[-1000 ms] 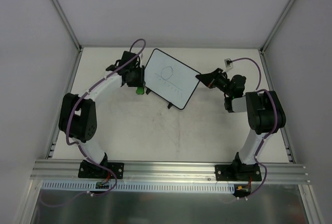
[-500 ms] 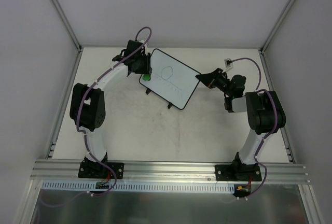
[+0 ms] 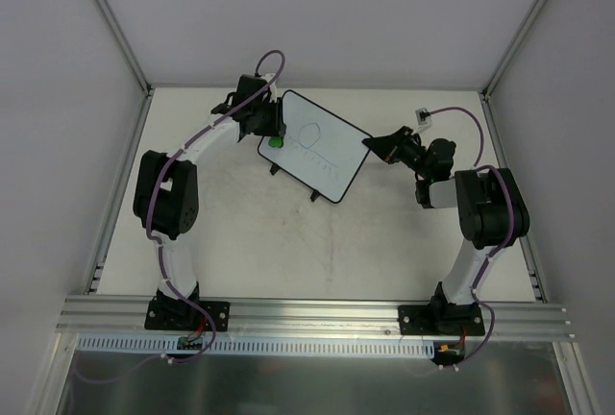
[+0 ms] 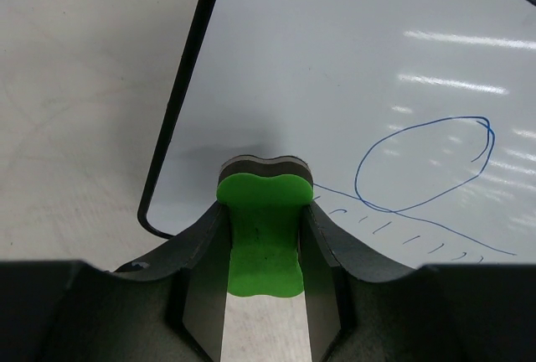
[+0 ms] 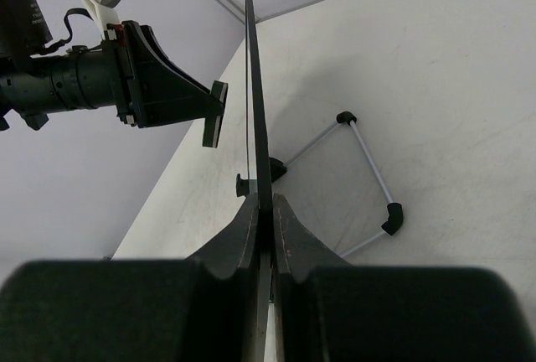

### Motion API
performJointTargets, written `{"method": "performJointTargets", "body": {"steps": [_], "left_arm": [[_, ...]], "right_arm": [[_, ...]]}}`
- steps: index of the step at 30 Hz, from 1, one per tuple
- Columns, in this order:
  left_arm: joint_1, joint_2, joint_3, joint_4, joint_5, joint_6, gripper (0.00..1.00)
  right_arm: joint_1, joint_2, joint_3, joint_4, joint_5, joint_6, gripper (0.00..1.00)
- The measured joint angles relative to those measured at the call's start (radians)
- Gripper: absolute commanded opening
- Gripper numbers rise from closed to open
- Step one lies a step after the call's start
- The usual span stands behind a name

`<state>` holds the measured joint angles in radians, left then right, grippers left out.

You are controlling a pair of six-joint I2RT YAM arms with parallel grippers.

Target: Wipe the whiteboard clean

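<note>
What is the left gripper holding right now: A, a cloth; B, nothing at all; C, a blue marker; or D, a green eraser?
D: in the left wrist view, the left gripper is clamped on a green eraser with its dark pad facing the whiteboard.

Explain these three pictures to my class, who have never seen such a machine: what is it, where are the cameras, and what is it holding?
Two robot arms are bolted to a table. One picture looks down from above; the other two come from a camera on each wrist. The left end effector, a two-finger clamp, is shut on a green eraser, close to the whiteboard and its blue drawing. The right end effector is shut on the whiteboard's edge, apparently steadying it.
</note>
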<state>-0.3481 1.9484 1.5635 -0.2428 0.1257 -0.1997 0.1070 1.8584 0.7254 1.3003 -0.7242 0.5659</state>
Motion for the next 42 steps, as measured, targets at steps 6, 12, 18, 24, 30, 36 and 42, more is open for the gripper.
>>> {"method": "performJointTargets", "body": {"steps": [6, 12, 18, 24, 30, 36, 42], "left_arm": [[0.000, 0.016, 0.005, 0.023, 0.002, 0.003, 0.00], [0.000, 0.053, 0.014, 0.033, 0.001, 0.005, 0.00], [0.000, 0.062, 0.009, 0.070, 0.002, 0.008, 0.00], [0.000, 0.062, -0.021, 0.126, 0.006, 0.008, 0.00], [0.000, 0.053, -0.066, 0.190, 0.010, 0.007, 0.00], [0.001, 0.031, -0.124, 0.253, 0.022, 0.005, 0.00], [-0.006, -0.017, -0.247, 0.293, 0.025, -0.003, 0.00]], "right_arm": [[0.000, 0.000, 0.000, 0.001, -0.001, 0.000, 0.00], [0.000, 0.000, 0.000, 0.002, -0.003, 0.000, 0.00], [0.000, 0.000, 0.000, 0.002, -0.002, -0.001, 0.00], [0.000, 0.000, 0.000, 0.000, -0.001, 0.000, 0.00], [0.000, 0.000, 0.000, -0.003, 0.001, 0.003, 0.00], [0.000, 0.000, 0.000, -0.003, 0.000, 0.003, 0.00], [0.000, 0.000, 0.000, -0.003, 0.000, 0.002, 0.00]]}}
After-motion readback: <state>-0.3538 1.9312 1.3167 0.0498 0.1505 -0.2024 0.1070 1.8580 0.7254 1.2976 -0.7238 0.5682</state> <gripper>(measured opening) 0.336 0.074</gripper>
